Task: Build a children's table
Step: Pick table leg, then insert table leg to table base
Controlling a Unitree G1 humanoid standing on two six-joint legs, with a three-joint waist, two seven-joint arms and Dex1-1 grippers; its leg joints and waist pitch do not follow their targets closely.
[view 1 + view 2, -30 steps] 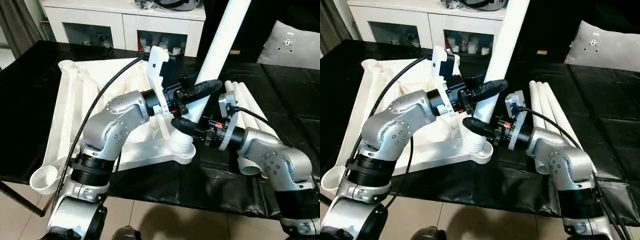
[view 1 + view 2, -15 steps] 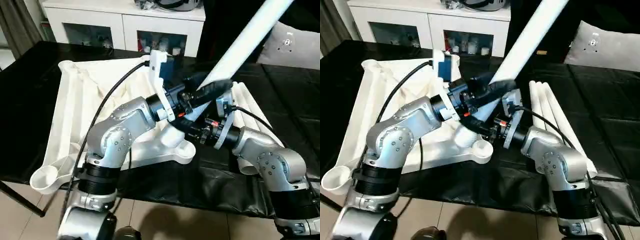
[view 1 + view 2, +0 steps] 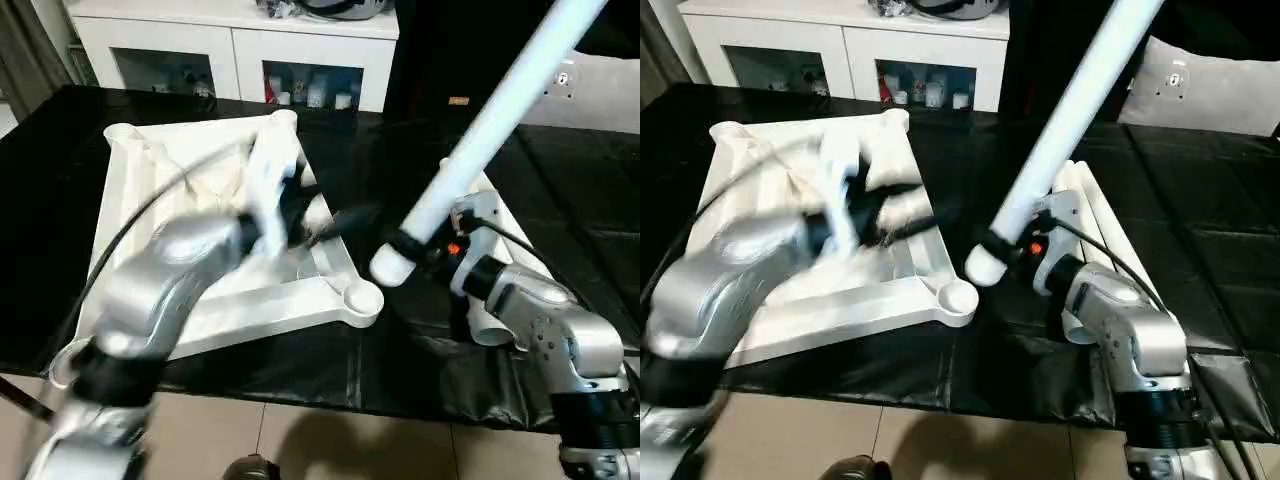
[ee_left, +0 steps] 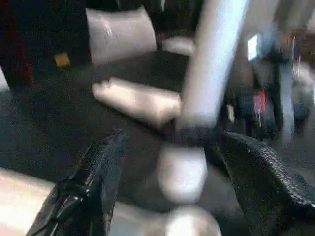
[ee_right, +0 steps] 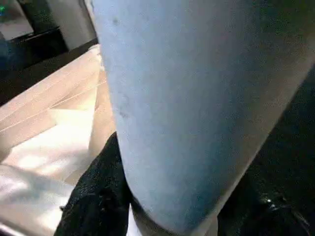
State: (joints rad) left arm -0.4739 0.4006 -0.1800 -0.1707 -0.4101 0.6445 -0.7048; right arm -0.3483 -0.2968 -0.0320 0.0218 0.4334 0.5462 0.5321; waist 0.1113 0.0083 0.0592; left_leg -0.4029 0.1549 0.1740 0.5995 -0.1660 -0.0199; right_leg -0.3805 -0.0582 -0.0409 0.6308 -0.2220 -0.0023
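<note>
One leg (image 3: 470,160) clamped in right tool (image 3: 405,245), lifted clear of tabletop (image 3: 150,200) corner socket (image 3: 362,298) after left tool (image 4: 167,182) spread apart, still unseated.

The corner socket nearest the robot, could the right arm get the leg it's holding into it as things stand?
Probably yes. The right end effector holds the leg tilted, its lower end hanging just beside the open corner socket, with nothing between; it would need uprighting first.

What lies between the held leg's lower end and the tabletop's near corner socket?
Nothing: bare black cover between leg end and socket, in both eye views.
</note>
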